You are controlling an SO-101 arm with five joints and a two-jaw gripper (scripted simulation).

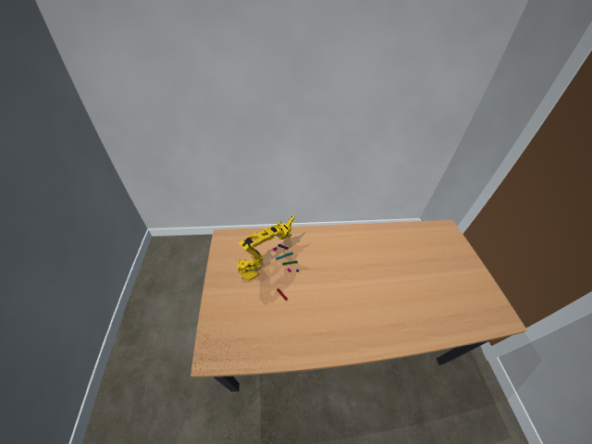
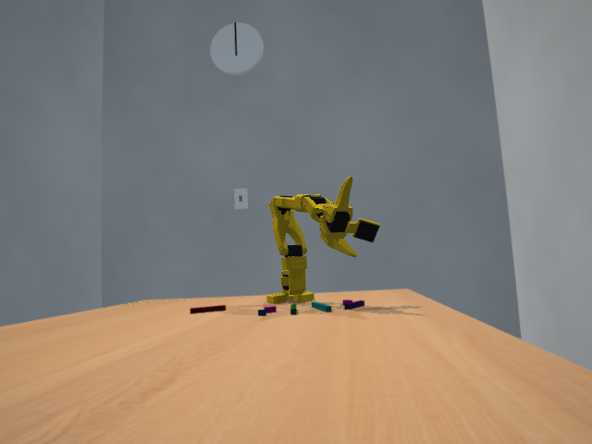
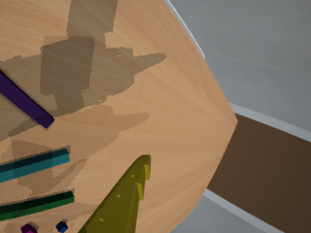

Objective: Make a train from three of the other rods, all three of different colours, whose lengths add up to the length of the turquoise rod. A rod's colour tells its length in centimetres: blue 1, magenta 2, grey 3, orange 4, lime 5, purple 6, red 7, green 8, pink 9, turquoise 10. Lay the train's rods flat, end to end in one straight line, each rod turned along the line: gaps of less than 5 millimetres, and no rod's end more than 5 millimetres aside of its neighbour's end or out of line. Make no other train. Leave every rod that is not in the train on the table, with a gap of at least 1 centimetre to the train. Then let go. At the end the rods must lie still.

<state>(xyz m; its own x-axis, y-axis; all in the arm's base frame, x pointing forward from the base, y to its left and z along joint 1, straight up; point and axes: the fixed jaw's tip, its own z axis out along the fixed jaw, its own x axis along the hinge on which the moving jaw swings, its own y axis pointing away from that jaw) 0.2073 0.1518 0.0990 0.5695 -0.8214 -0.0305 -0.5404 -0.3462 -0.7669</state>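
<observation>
My gripper (image 1: 290, 228) (image 2: 352, 216) is wide open and empty, high above the table on the purple rod's side. The turquoise rod (image 1: 284, 255) (image 2: 321, 306) (image 3: 36, 166) lies between the purple rod (image 1: 283, 247) (image 2: 354, 304) (image 3: 24, 101) and the green rod (image 1: 289, 263) (image 2: 293, 309) (image 3: 39, 206). A magenta rod (image 1: 275, 249) (image 2: 347, 302) lies close to the purple rod's end. Another magenta rod (image 1: 289, 270) (image 2: 270, 309) (image 3: 28, 228) lies near the blue rod (image 1: 297, 270) (image 2: 262, 312) (image 3: 61, 226), apart from it. The red rod (image 1: 282, 294) (image 2: 207, 309) lies well apart. All lie flat; none visibly form a straight line.
The rods lie on the wooden table (image 1: 382, 287) (image 2: 296, 382) (image 3: 185, 126), in front of the arm's base (image 1: 248, 273) (image 2: 290, 297). The table's back edge runs behind the gripper in the top view. Arm shadows fall around the purple and turquoise rods.
</observation>
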